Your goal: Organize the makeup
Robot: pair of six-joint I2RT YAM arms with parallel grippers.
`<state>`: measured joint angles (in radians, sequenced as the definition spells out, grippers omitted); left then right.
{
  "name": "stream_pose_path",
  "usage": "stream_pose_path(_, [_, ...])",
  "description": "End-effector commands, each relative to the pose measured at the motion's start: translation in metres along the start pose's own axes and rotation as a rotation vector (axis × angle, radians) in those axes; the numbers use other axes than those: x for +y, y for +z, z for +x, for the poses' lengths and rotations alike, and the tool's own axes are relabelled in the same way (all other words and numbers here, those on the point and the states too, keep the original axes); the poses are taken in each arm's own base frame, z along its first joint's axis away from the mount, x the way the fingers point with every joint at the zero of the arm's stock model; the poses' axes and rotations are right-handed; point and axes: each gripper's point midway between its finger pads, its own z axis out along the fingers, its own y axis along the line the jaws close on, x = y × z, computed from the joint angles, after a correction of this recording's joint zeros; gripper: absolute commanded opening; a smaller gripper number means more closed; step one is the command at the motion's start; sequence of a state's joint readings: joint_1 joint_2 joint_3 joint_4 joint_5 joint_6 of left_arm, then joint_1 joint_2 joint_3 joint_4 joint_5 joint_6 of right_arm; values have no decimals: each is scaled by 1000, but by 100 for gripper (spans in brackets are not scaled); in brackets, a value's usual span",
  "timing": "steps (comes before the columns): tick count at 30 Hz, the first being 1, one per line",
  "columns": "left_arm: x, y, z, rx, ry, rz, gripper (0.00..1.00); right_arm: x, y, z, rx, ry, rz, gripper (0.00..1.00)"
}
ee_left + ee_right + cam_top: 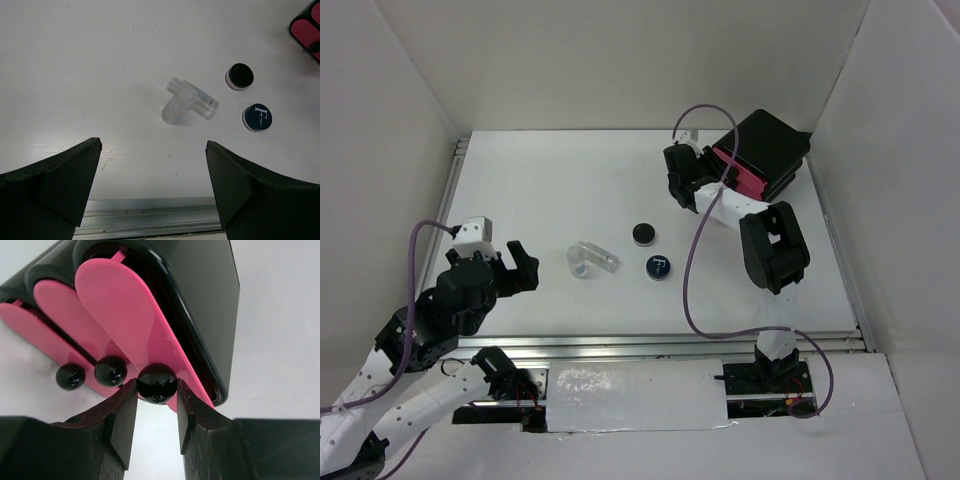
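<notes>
the task seems barely begun: the right end effector (156, 390) pinches the black ball knob (157, 380) of a pink drawer (125, 320) on the black box (765, 150) at 2 o'clock. the clear vial (176, 107), clear tube (199, 99), black round compact (643, 234) and dark-blue round compact (659, 266) lie loose mid-counter (550, 190). the left end effector (154, 145) gapes empty at 8 o'clock.

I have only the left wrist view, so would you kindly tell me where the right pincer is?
Observer: The right pincer is at the black box, with its fingers on either side of a drawer knob.
Operator: Is it gripping that knob?
Observer: Yes, the right wrist view shows both fingers pressed against the round black knob.
Operator: Which drawer is that?
Observer: It is the pink drawer at the end of the row of three, next to the box's outer wall. The other two knobs are free.
</notes>
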<state>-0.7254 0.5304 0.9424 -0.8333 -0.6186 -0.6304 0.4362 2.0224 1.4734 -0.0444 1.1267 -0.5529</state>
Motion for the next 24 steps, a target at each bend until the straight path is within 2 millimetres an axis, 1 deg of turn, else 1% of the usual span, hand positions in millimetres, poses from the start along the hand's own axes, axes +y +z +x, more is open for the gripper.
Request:
stream_pose_path(1, [-6, 2, -7, -23, -1, 20, 99, -34, 8, -18, -7, 128, 100, 41])
stream_pose_path(5, [-7, 3, -6, -16, 6, 17, 99, -36, 13, -18, -16, 131, 101, 43])
stream_pose_path(9, [-7, 4, -6, -15, 7, 11, 99, -38, 19, -19, -18, 139, 97, 47])
stream_pose_path(11, [-6, 4, -5, -14, 6, 8, 99, -37, 19, -18, -16, 141, 92, 48])
stream_pose_path(14, [-6, 5, -5, -10, 10, 2, 99, -38, 18, -19, -23, 149, 83, 54])
stream_pose_path(15, [-7, 6, -4, -7, 12, 2, 99, -39, 18, -18, -17, 145, 88, 54])
stream_pose_path(17, [-7, 6, -4, -6, 12, 2, 99, -40, 12, -16, -18, 163, 78, 55])
stream_pose_path(18, [-7, 6, -4, -4, 12, 2, 99, -36, 6, -15, -19, 152, 58, 56])
stream_pose_path(19, [-7, 6, -4, -6, 12, 2, 99, -37, -1, -18, -35, 195, 41, 58])
stream_pose_path(20, [-7, 6, -5, -7, 10, 2, 99, -31, -11, -18, -49, 193, 29, 61])
stream_pose_path(21, [-7, 6, -5, -8, 11, 3, 99, -34, -17, -17, -52, 192, 39, 63])
stream_pose_path(22, [-6, 6, -4, -7, 12, 2, 99, -33, -20, -16, -57, 189, 40, 65])
stream_pose_path(24, [-6, 5, -4, -9, 9, 2, 99, -23, -30, -12, -68, 169, 31, 66])
